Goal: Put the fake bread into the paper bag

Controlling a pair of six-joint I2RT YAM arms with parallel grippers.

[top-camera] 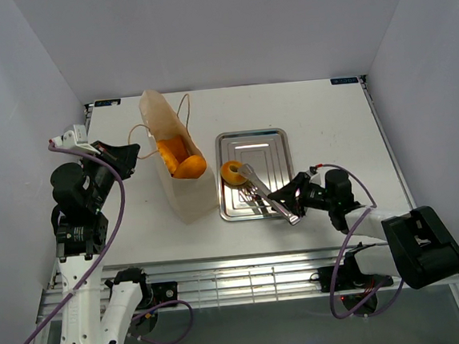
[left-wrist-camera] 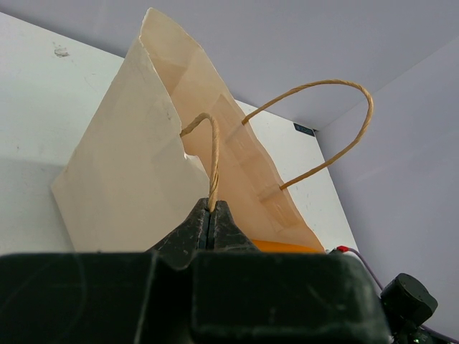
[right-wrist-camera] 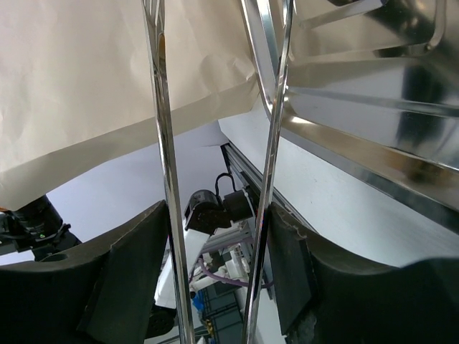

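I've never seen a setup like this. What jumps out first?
Bright orange bread shows in the open top of the paper bag, left of centre. On the metal tray beside it lies a doughnut, with tongs held by the right pincer; the left pincer pinches the bag's string handle.

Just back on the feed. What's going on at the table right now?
The left gripper is shut on one string handle of the paper bag, which stands left of the silver tray. Orange bread pieces are already inside the bag. The right gripper holds the metal tongs, their tips at the ring doughnut by the tray's left edge. Whether the doughnut is lifted cannot be told.
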